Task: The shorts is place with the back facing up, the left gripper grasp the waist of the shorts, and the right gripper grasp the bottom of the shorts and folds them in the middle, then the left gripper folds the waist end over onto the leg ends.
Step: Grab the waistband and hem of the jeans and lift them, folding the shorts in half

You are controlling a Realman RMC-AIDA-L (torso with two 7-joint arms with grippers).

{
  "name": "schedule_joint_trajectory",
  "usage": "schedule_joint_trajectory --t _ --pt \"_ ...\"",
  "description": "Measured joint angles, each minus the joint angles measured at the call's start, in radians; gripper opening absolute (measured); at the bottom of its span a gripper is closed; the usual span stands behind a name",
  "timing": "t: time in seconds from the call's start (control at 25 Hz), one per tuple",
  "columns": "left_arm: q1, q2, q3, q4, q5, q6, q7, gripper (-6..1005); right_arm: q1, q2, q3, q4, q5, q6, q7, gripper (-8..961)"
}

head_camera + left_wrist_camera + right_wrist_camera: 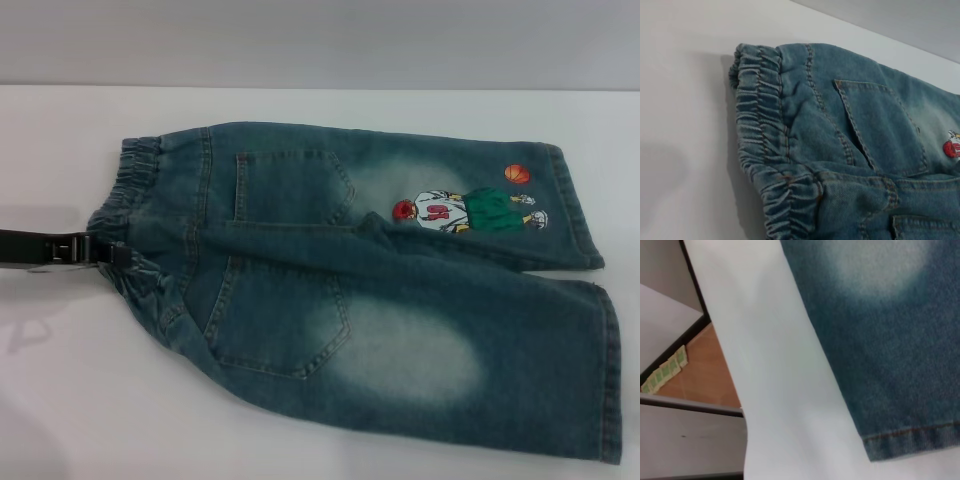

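Near leg of the shorts (400, 300) lies closest to the head camera, running along the table's (90, 400) near edge, its hem at the near right corner. Shorts are spread flat on the white table, back up, two patch pockets showing, pale washed patches on both legs. Waist (130, 215) is at the left end, leg ends (605, 380) at the right. The far leg carries the basketball player print (470, 212) with an orange ball (517, 173) just beside it near the hem.

Left gripper (105, 253) comes in from the left edge of the head view, low to the table, its tip meeting the waist around mid-width. The elastic band is bunched and slightly lifted there. Fingers appear closed on the waist fabric, but the contact itself is partly buried in the denim folds. Left wrist view shows the puckered waist (760, 150) and one pocket up close; own fingers not visible in it.

Right gripper: absent from the head view. Right wrist view looks down on one hemmed leg end (910, 440) with a double stitch line, lying flat on the table (785, 405), with floor beyond the table edge. Can't tell the state of its fingers.
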Motion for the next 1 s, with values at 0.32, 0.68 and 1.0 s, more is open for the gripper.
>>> schedule_joint_trajectory --t 0.32,0.68,1.0 --pt "0.003 -0.002 0.0 0.0 0.0 0.0 0.001 90 -0.003 0.031 0.0 -0.038 -0.026 0.004 0.011 590" --pt "0.007 -0.002 0.0 0.0 0.0 0.001 0.001 93 0.002 0.047 0.0 -0.048 -0.032 0.005 0.014 591" --pt "0.008 -0.003 0.0 0.0 0.0 0.003 0.001 96 0.004 0.057 0.0 -0.058 -0.052 0.008 0.015 591"
